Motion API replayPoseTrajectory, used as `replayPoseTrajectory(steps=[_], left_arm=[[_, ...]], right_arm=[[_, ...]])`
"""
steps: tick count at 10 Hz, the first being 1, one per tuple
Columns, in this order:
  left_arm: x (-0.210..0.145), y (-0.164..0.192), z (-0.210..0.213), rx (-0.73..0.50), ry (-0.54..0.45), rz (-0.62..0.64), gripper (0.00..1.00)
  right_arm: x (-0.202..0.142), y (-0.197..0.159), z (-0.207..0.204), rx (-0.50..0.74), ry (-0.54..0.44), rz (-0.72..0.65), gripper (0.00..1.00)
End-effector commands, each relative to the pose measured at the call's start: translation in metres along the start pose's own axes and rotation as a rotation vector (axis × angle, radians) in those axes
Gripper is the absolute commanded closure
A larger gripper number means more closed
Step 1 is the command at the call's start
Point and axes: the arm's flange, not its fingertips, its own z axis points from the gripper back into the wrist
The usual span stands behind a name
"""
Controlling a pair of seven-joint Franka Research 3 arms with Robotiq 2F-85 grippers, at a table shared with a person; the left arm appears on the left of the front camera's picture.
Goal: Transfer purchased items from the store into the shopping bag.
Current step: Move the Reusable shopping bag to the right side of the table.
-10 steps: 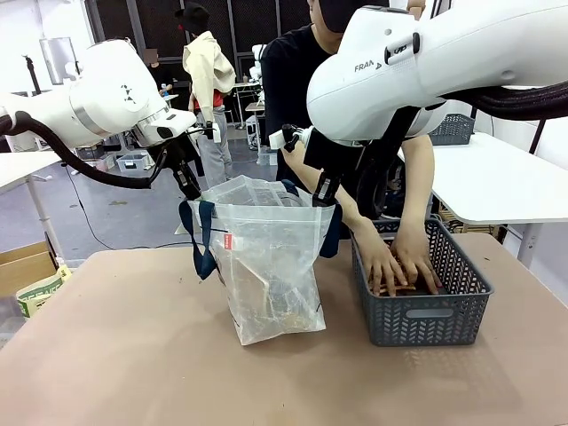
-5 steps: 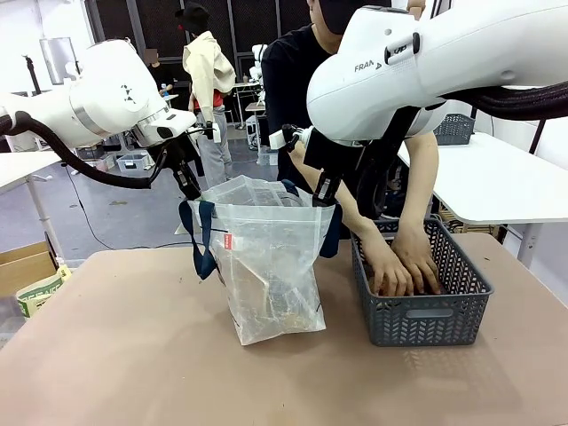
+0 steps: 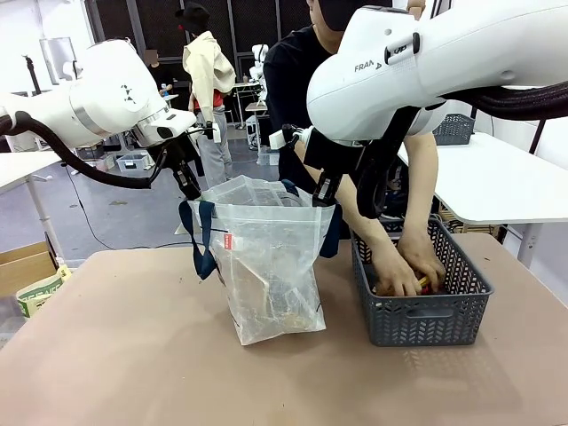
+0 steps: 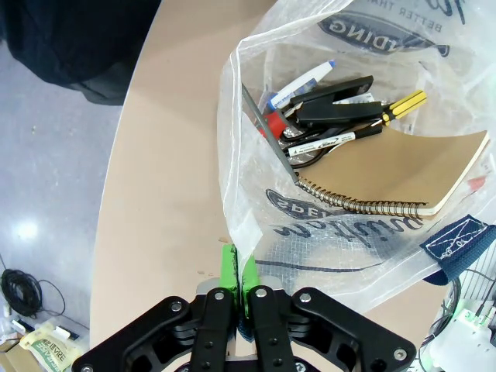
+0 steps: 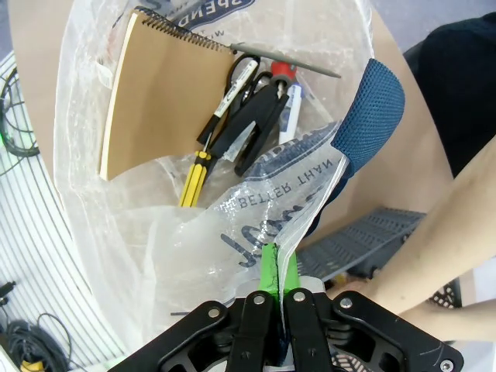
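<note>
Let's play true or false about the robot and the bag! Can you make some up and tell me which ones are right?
1. Both claws pinch the rim of the shopping bag. True: the left claw and the right claw each clamp its plastic edge.
2. The shopping bag is empty. False: a spiral notebook, a yellow-handled screwdriver and other small things lie in it.
3. The person's hands are inside the grey basket. True.
4. The bag lies flat on the table. False: it stands upright with its mouth held open.
5. The basket sits on the robot's left of the bag. False: it sits on the robot's right.
</note>
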Motion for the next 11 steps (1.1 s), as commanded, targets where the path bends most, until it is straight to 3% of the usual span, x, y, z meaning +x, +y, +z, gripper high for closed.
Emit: replayPoseTrajectory(steps=[1,11], left_arm=[[-0.0012,0.0005,0.0001,0.0,0.001,0.001,1.0],[-0.0012,0.0005,0.0001,0.0,0.001,0.001,1.0]], right_arm=[[-0.0016,-0.0007,0.0001,-0.001,0.005,0.001,1.0],[-0.0016,-0.0007,0.0001,-0.001,0.005,0.001,1.0]])
